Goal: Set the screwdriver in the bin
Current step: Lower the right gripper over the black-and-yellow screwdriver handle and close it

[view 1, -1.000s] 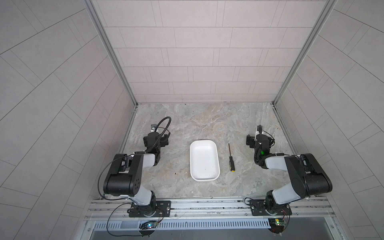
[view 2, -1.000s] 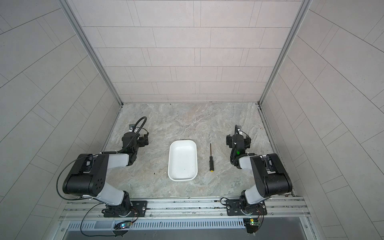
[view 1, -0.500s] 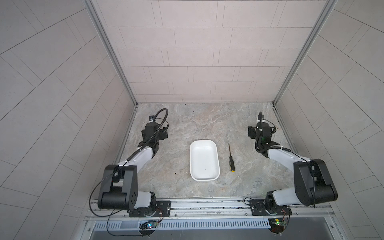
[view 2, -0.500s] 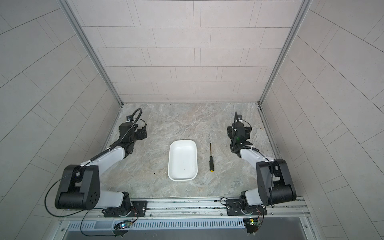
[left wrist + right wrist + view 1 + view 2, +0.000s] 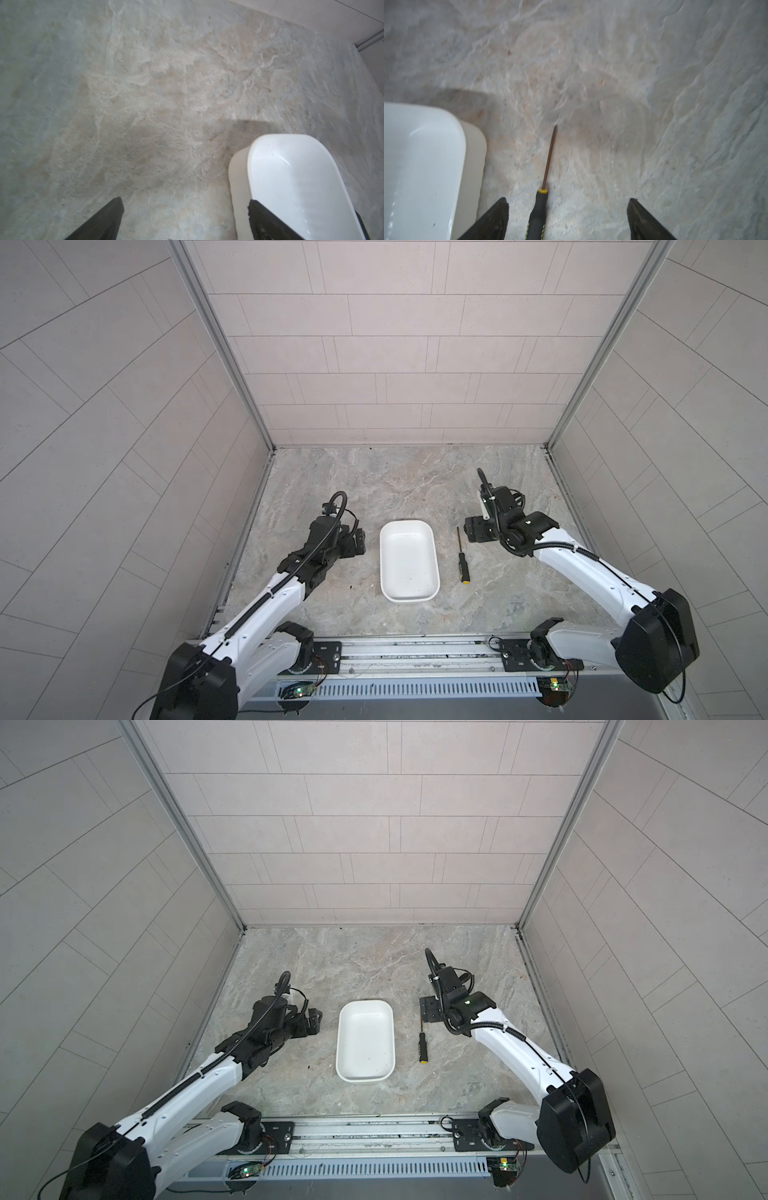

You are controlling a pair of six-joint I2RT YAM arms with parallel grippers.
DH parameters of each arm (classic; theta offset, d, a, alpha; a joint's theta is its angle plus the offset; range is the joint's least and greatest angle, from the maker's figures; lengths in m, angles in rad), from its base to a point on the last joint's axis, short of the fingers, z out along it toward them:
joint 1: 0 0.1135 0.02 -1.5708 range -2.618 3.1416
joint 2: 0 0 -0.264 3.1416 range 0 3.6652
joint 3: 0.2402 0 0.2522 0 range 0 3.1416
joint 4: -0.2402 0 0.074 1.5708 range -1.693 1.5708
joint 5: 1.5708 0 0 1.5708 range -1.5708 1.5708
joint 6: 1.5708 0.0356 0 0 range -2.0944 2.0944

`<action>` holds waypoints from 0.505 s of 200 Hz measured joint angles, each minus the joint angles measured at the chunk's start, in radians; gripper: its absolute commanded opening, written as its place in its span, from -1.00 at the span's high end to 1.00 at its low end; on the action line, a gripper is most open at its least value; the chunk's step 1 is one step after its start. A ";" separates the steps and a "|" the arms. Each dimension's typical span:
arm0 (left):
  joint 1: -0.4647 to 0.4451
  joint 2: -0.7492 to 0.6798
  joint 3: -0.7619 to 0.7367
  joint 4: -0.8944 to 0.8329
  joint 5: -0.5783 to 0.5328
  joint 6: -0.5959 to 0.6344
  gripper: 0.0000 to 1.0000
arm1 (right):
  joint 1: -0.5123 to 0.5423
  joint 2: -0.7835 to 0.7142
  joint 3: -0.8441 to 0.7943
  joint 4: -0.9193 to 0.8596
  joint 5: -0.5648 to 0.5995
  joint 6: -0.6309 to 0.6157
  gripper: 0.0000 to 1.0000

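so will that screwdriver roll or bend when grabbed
Probably some roll: the screwdriver has a round handle and lies loose on the flat table, so a sideways nudge could turn it. Its thin metal shaft looks stiff, so it should lift without bending. It looks slim and light; the thicker handle likely grips best.

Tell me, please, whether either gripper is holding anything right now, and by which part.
Nothing is held. The screwdriver lies free on the table beside the bin; left gripper and right gripper are open.

Slim black-and-yellow screwdriver flat on stone, just beside empty shallow white bin, shaft pointing away
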 measured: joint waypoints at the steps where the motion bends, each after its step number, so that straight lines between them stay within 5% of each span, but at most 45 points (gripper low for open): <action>1: -0.004 -0.003 -0.003 -0.003 0.000 -0.003 -1.00 | 0.001 -0.002 -0.003 -0.002 -0.002 0.002 -0.68; 41: -0.069 -0.149 -0.084 -0.068 -0.002 -0.066 -1.00 | 0.007 -0.136 -0.178 -0.047 -0.106 0.083 -0.61; 101: -0.072 -0.318 -0.098 -0.114 0.008 -0.053 -1.00 | 0.013 -0.103 -0.267 -0.016 -0.264 0.098 -0.53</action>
